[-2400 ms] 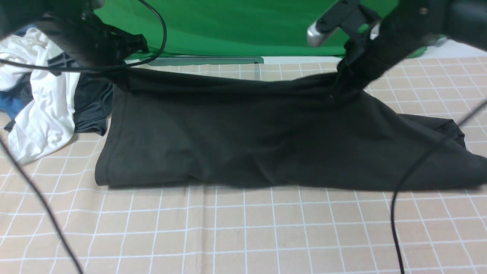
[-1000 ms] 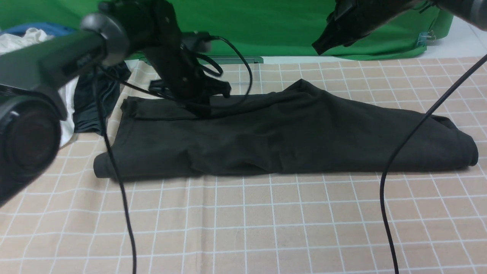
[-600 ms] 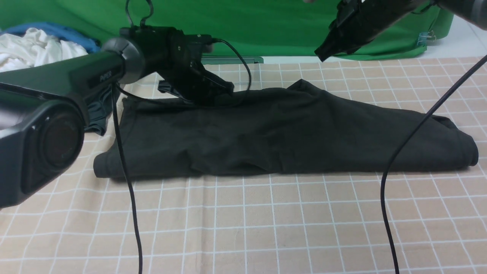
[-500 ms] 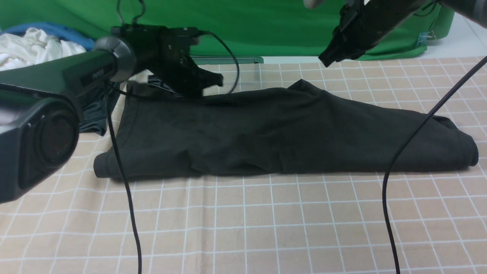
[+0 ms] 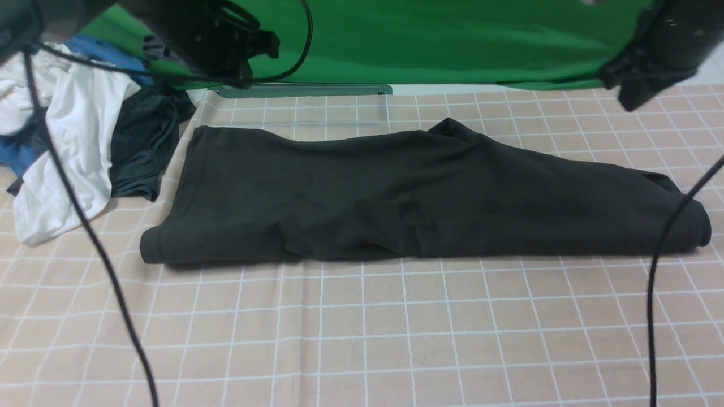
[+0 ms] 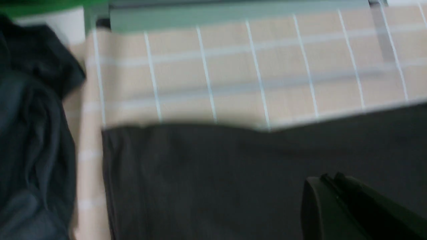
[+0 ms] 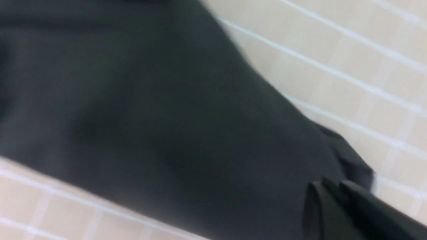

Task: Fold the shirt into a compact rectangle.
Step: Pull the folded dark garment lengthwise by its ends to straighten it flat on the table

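A black shirt [image 5: 396, 198] lies flat across the checked counter [image 5: 362, 339] in one long band, its near edge a rounded fold, with both sets of jaws raised clear of it.

The left jaws, at the end of the left arm [image 5: 198, 28], are pressed together and hold nothing. They hang over the far edge of the counter. The shirt's far left corner lies below them and a little nearer the camera. In the left wrist view, that corner of the shirt [image 6: 233, 183] spreads out beneath the closed jaws, with bare counter [image 6: 233, 73] beyond it.

The right jaws, on the right arm [image 5: 656, 56], are up near the green backdrop [image 5: 424, 39], above bare counter. The shirt's right end lies below them and toward the camera. These jaws are slightly apart. In the right wrist view, the shirt [image 7: 150, 116] lies under them, untouched.

Out past the left jaws, off the shirt's left edge, is a heap of other clothes: a white garment [image 5: 68, 141], a dark garment with a sheen [image 5: 141, 147] and a blue cloth [image 5: 17, 158]. The dark garment lies just beside the shirt's left edge. Two black cables [image 5: 85, 226] hang down in the foreground, one at each side.
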Robot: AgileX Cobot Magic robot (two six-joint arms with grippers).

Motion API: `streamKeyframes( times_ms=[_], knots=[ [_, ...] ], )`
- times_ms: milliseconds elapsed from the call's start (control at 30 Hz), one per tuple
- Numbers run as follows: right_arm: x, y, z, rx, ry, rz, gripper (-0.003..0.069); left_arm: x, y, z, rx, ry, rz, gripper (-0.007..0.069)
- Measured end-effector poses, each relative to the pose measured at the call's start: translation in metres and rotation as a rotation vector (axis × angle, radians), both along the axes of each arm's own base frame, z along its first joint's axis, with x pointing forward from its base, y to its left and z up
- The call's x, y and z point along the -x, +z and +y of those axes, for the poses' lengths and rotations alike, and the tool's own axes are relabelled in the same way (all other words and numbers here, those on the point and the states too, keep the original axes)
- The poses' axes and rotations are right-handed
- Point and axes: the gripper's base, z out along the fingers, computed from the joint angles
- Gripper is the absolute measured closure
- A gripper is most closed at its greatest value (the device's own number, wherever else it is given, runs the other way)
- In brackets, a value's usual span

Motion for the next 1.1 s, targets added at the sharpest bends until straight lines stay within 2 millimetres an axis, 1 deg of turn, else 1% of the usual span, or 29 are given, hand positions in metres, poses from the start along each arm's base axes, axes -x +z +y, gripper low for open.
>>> streamKeyframes(
  times_ms=[33,67,133,233,300,367,567,700,733,800,833,900,1000,1033,1067,1100],
  knots=[
    [-0.003,-0.006,-0.009,0.000,-0.024,0.014,0.0466,0.010,-0.008,0.000,0.006,-0.010,0.034,0.0606],
    [-0.005,-0.010,-0.014,0.000,-0.035,0.024,0.0433,0.016,-0.013,0.000,0.015,-0.017,0.052,0.0606],
    [-0.011,-0.024,-0.020,0.001,-0.050,0.050,0.0357,0.030,-0.035,-0.001,0.038,-0.024,0.123,0.0606],
    [-0.021,-0.046,-0.022,0.001,-0.054,0.073,0.0281,0.045,-0.065,0.000,0.048,-0.018,0.203,0.0606],
    [-0.031,-0.067,-0.022,0.002,-0.054,0.086,0.0242,0.053,-0.081,0.001,0.048,-0.007,0.246,0.0606],
    [-0.037,-0.082,-0.022,0.002,-0.054,0.095,0.0223,0.057,-0.090,0.002,0.042,-0.003,0.267,0.0606],
    [-0.046,-0.112,-0.022,0.003,-0.054,0.126,0.0210,0.061,-0.105,0.009,-0.025,0.019,0.300,0.0606],
    [-0.050,-0.122,-0.022,0.002,-0.054,0.118,0.0210,0.060,-0.107,0.011,-0.054,0.028,0.298,0.0606],
    [-0.052,-0.128,-0.022,0.002,-0.055,0.119,0.0210,0.060,-0.107,0.012,-0.060,0.028,0.296,0.0606],
    [-0.053,-0.133,-0.022,0.002,-0.055,0.125,0.0210,0.060,-0.107,0.012,-0.063,0.028,0.296,0.0606],
    [-0.054,-0.135,-0.022,0.002,-0.057,0.127,0.0214,0.060,-0.107,0.012,-0.064,0.028,0.296,0.0606],
    [-0.054,-0.136,-0.022,0.002,-0.056,0.124,0.0255,0.060,-0.108,0.012,-0.066,0.027,0.296,0.0606],
    [-0.055,-0.136,-0.022,0.007,-0.041,0.117,0.0409,0.060,-0.108,0.012,-0.067,0.027,0.295,0.0606],
    [-0.055,-0.136,-0.022,0.010,-0.029,0.114,0.0517,0.060,-0.108,0.012,-0.066,0.028,0.295,0.0606],
    [-0.055,-0.136,-0.022,0.011,-0.027,0.113,0.0539,0.060,-0.108,0.012,-0.066,0.028,0.295,0.0606],
    [-0.055,-0.136,-0.022,0.008,-0.023,0.113,0.0592,0.060,-0.108,0.012,-0.066,0.028,0.295,0.0606]
  ],
)
